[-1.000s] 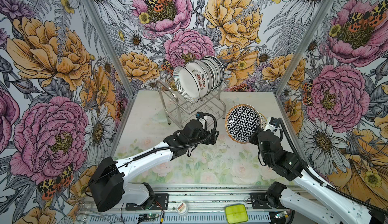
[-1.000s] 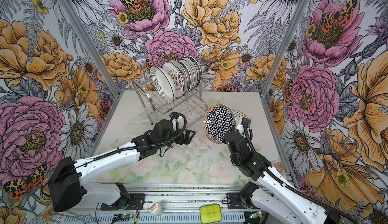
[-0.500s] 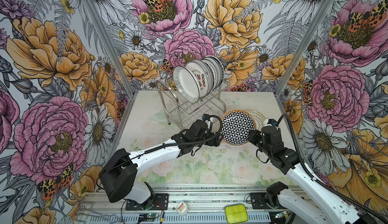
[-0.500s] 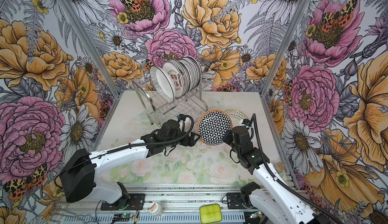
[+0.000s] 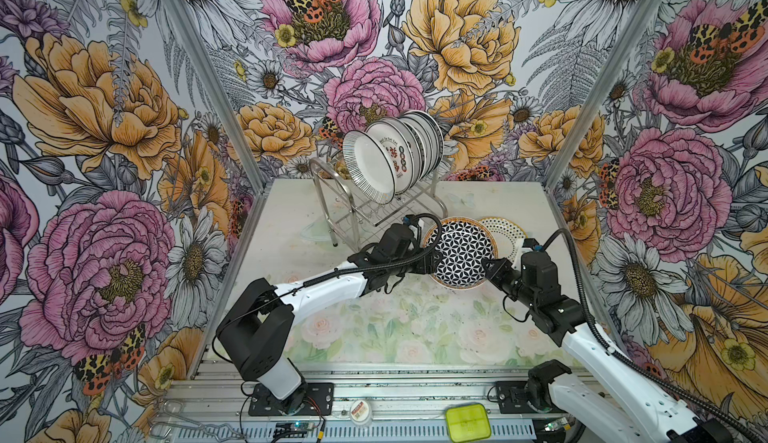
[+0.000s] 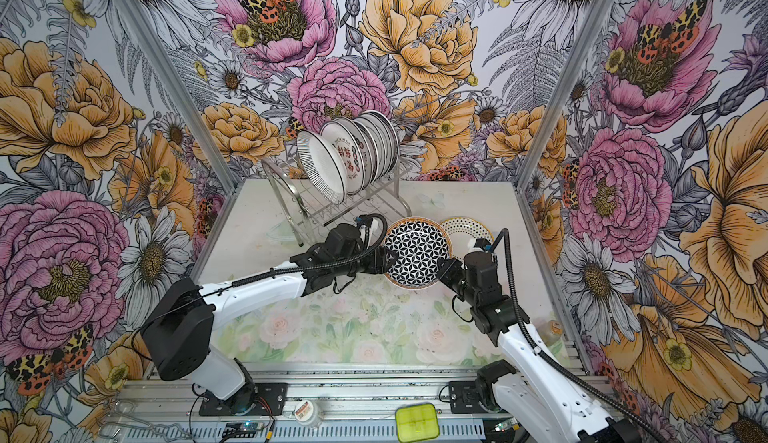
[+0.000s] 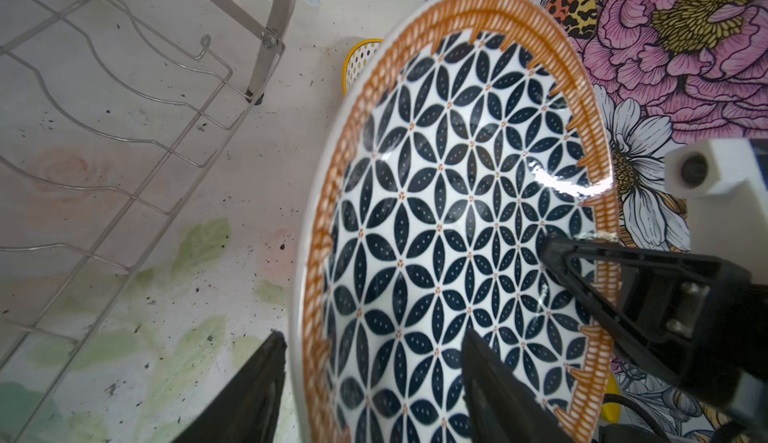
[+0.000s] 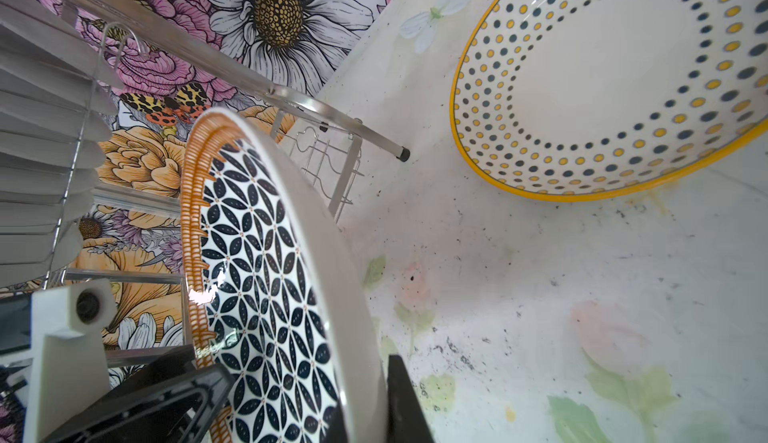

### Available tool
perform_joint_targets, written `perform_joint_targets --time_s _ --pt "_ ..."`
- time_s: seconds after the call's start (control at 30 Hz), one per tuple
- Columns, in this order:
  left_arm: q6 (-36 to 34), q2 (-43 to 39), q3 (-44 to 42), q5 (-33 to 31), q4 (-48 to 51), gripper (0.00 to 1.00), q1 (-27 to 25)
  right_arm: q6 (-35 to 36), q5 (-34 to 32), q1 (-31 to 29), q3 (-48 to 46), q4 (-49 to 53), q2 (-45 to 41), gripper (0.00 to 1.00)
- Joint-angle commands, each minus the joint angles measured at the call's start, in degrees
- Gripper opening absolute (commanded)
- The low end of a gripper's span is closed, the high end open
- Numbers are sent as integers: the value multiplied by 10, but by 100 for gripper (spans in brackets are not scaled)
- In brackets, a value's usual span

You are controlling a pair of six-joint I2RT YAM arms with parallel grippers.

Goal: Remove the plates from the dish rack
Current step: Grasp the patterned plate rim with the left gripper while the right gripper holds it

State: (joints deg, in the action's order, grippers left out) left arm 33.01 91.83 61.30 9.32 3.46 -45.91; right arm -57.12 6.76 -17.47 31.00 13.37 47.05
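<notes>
- The dish rack [image 5: 365, 216] stood at the far edge of the table [image 5: 415, 328], left of the middle, with a row of plates [image 5: 409, 146] in its upper tier. The front striped-rim plate [image 5: 368, 166] leaned out more than the rest. A knock from the left arm, which worked just beside the rack's near side, could tip it out.
- The lattice plate [image 5: 461, 254] hung tilted above the table's right half, between the rack and the right edge. Two arms on one rigid plate looked like the main hazard: if they pulled unevenly, the rim could slip or chip.
- The dotted plate [image 5: 500, 231] lay flat near the far right corner, partly behind the lattice plate. Lowering one carelessly onto the other could crack china on china.
- The right gripper [image 5: 487, 263] was clamped on the lattice plate's right rim.
- The left gripper [image 7: 372, 337] straddled the opposite rim with its jaws apart and gripped nothing. If the right gripper let go before the left one bit, the plate would drop.
- The red-character plate [image 5: 395, 158] in the rack bore red marks and what seemed a line of small dark lettering, too small to read. A round tub [image 5: 360, 412] by the front rail carried a red-and-white label, also unreadable.
</notes>
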Motion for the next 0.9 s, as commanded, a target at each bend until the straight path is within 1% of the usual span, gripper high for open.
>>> perform_joint_targets --time_s 0.0,0.07,0.27,0.33,0.57,0.63,0.7,0.77,0.87 --pt "7 16 25 27 -1 53 3 -18 34 9 2 -122 1 0" --pt "9 30 37 32 7 43 3 -18 38 10 -3 -132 4 0" --pt "6 48 53 31 22 21 -3 -12 41 16 -6 -138 6 0" --pt "4 49 57 28 26 15 -6 -11 41 18 -9 -140 5 0" --pt "1 57 69 22 39 3 -16 -6 38 21 -15 -141 0 1" --pt "0 59 75 14 47 0 -21 -7 34 22 -18 -141 -4 11" --pt "3 61 80 7 54 0 -27 -10 29 26 -21 -140 -7 23" --pt "10 63 87 0 63 0 -32 -12 25 34 -22 -133 -7 29" --pt "22 66 98 -10 72 0 -38 -15 10 47 -22 -115 -10 43"
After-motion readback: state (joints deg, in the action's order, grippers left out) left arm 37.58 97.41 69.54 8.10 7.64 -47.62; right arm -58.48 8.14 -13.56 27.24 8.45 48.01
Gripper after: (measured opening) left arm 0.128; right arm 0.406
